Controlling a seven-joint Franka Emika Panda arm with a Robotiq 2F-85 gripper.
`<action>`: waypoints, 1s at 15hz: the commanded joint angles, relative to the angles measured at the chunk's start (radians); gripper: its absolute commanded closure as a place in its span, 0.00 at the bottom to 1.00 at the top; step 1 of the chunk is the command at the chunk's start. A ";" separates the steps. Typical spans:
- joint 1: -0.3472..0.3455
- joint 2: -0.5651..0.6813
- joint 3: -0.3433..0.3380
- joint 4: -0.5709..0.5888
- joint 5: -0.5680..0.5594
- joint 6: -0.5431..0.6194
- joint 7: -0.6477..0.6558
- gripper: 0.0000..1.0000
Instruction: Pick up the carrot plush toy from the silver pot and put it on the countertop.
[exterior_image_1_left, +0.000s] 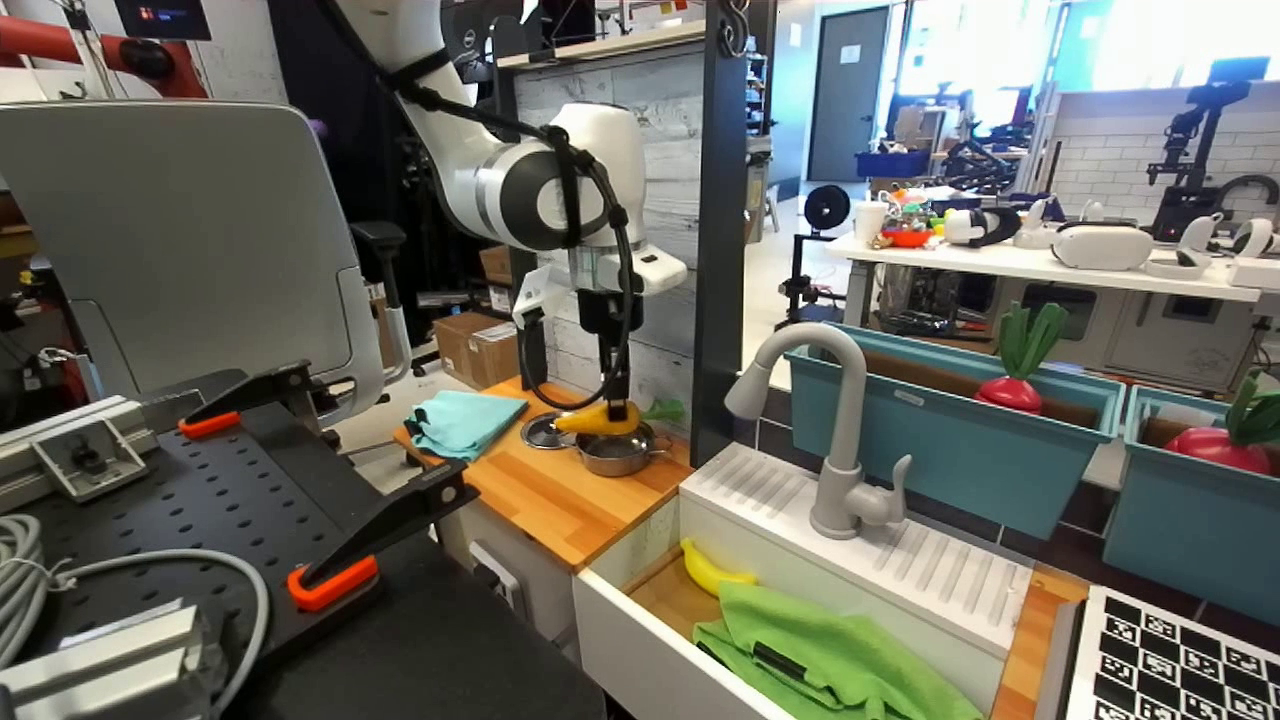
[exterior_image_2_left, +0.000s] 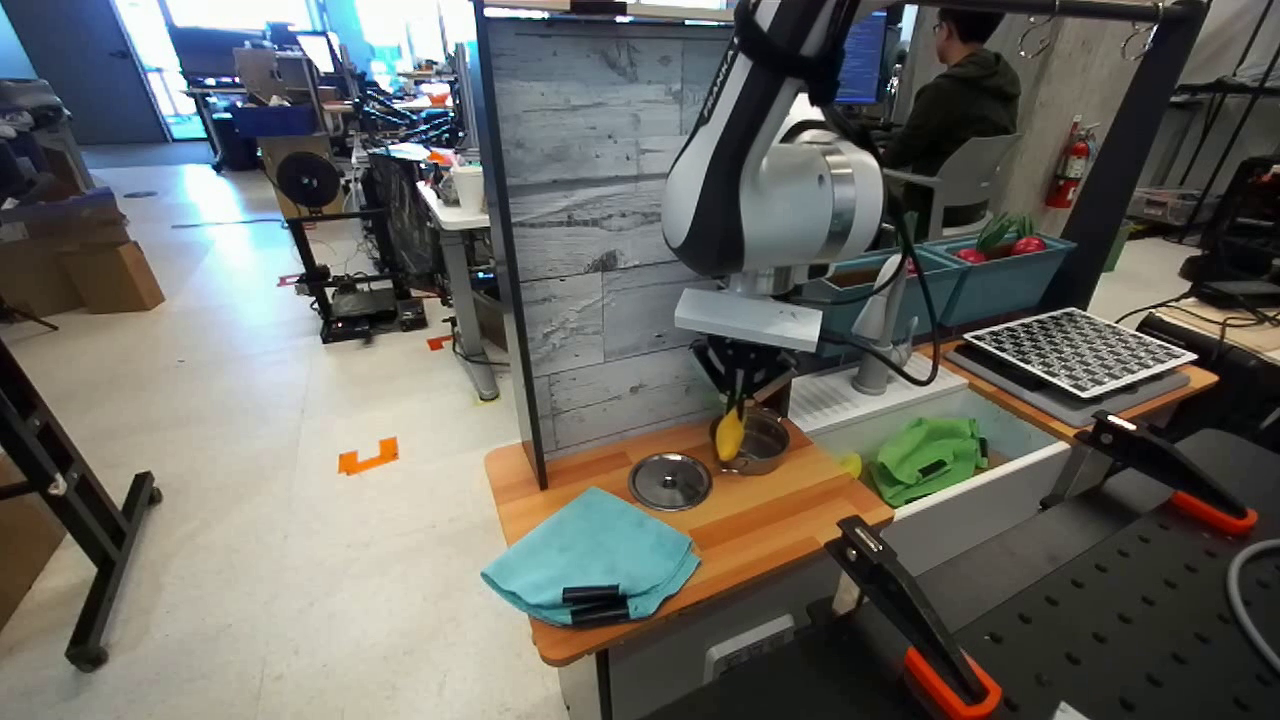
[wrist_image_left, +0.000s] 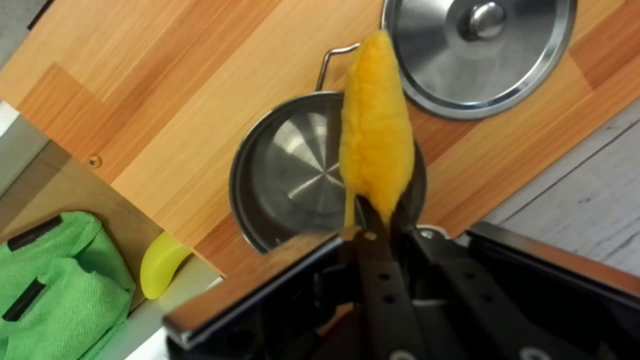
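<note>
Wrist view, carrot plush toy (wrist_image_left: 377, 125), orange-yellow, fuzzy, tapered, pinched in hand (wrist_image_left: 382, 212)

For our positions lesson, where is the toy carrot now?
In the wrist view, the toy carrot is held in the gripper, over the right side of the pot, left of the lid.

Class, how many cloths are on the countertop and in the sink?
2: a turquoise cloth on the countertop, and a green cloth in the sink. Another could be hidden under their folds.

Wrist view close overhead, both exterior views farther, same countertop (exterior_image_1_left: 560, 495)
</note>
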 joint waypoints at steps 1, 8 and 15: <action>0.056 -0.121 -0.015 -0.168 -0.040 0.072 -0.031 0.98; 0.169 -0.236 -0.035 -0.333 -0.113 0.147 -0.048 0.98; 0.257 -0.174 -0.044 -0.322 -0.169 0.137 -0.040 0.98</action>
